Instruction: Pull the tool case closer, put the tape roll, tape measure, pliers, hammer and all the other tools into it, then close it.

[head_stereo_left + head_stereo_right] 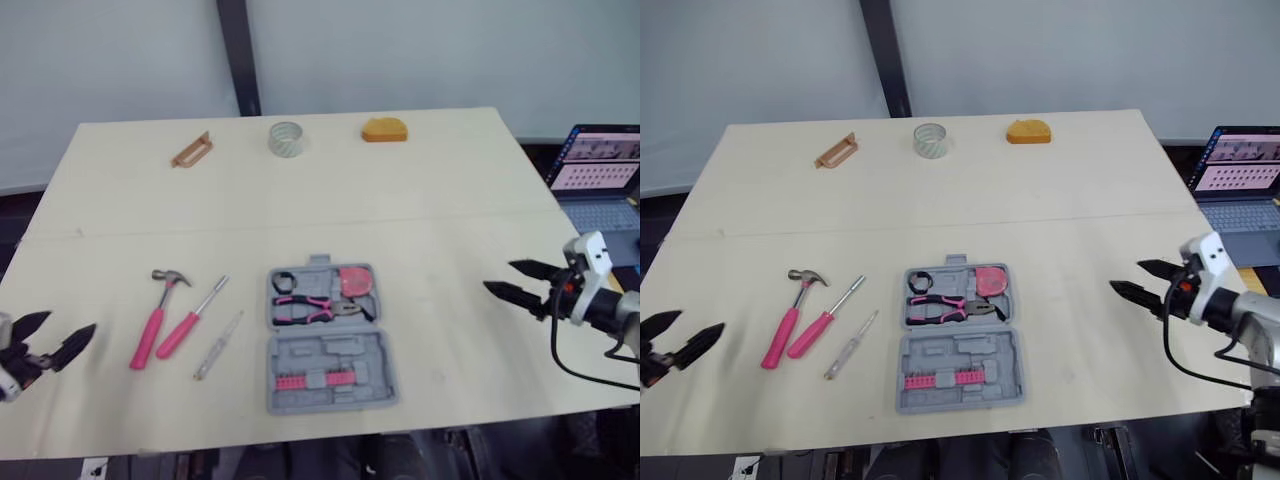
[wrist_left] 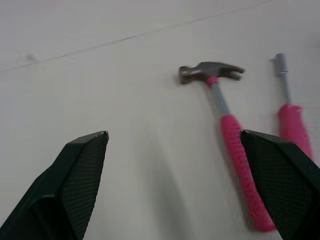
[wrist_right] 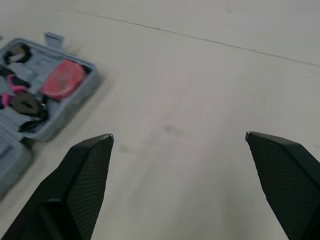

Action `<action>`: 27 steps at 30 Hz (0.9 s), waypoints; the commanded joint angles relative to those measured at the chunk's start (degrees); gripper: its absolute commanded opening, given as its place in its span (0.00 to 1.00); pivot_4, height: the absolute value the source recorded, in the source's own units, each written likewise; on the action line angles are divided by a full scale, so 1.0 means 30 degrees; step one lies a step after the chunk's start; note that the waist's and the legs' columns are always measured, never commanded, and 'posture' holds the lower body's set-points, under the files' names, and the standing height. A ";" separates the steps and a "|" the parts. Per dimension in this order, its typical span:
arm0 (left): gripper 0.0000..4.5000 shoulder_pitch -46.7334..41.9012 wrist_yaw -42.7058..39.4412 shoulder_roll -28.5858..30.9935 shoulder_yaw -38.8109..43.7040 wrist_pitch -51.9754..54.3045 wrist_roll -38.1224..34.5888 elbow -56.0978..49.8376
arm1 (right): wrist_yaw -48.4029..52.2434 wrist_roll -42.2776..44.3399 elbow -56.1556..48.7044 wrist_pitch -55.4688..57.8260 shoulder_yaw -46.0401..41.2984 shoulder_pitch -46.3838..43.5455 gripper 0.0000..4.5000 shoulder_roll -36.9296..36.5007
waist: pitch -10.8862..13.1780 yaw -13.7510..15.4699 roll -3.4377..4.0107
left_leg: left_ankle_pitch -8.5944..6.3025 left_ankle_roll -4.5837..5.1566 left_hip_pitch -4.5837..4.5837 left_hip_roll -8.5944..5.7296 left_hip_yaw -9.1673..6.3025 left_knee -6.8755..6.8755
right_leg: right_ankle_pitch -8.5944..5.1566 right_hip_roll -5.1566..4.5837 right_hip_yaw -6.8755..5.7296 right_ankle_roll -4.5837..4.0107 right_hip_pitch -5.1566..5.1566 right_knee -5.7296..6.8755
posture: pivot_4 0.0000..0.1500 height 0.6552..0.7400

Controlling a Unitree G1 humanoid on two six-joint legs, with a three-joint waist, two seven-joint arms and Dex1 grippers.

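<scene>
The grey tool case [image 1: 328, 340] lies open near the table's front centre, holding pink pliers [image 1: 310, 308], a pink tape measure [image 1: 354, 281] and a row of bits. Left of it lie a pink-handled hammer [image 1: 157, 315], a pink screwdriver [image 1: 190, 320] and a thin clear screwdriver [image 1: 217, 346]. A glass cup [image 1: 286, 138] stands at the far edge. My left gripper [image 1: 55, 337] is open at the front left, left of the hammer [image 2: 225, 125]. Open too, my right gripper [image 1: 515, 279] hovers right of the case [image 3: 30, 110].
At the table's far edge lie an orange-brown handle piece [image 1: 191, 150] and an orange block [image 1: 384, 130]. An open laptop [image 1: 600, 175] sits beyond the table's right edge. A dark post [image 1: 238, 55] stands behind the table.
</scene>
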 commanded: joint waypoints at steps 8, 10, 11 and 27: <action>1.00 -0.0960 0.0543 -0.0088 -0.1587 0.1699 -0.0747 -0.3551 | -0.2192 0.0349 -0.1071 -0.0097 -0.0211 -0.1170 0.99 0.1483 | 0.0004 0.0018 -0.0004 | -0.0001 -0.0003 -0.0002 -0.0001 0.0008 0.0003 | 0.0000 0.0002 -0.0001 0.0000 -0.0001 -0.0001 | 1.00 1.00; 1.00 -0.1086 0.0616 -0.0068 -0.1653 0.1831 -0.0758 -0.3616 | -0.2154 0.0400 -0.1141 -0.0220 -0.0154 -0.1081 0.99 0.1493 | 0.0004 0.0012 -0.0004 | -0.0002 -0.0003 -0.0003 -0.0001 0.0008 0.0001 | 0.0000 0.0003 -0.0001 0.0000 -0.0003 -0.0003 | 1.00 1.00; 1.00 -0.1147 0.0628 -0.0072 -0.1689 0.1853 -0.0742 -0.3597 | -0.2178 0.0382 -0.1189 -0.0272 -0.0088 -0.1033 0.99 0.1546 | 0.0004 0.0010 -0.0004 | -0.0002 -0.0003 -0.0002 -0.0001 0.0008 0.0001 | 0.0000 0.0003 -0.0001 0.0000 -0.0003 -0.0003 | 1.00 1.00; 1.00 -0.0723 0.1011 0.0134 -0.0323 0.1943 -0.0766 -0.3035 | -0.2533 0.0225 -0.1404 0.0025 0.0076 -0.0842 0.99 0.1624 | 0.0025 0.0017 0.0024 | 0.0215 0.0015 -0.0280 -0.0304 -0.0737 0.0010 | 0.0025 -0.0293 -0.0664 0.0038 0.0253 -0.0061 | 1.00 1.00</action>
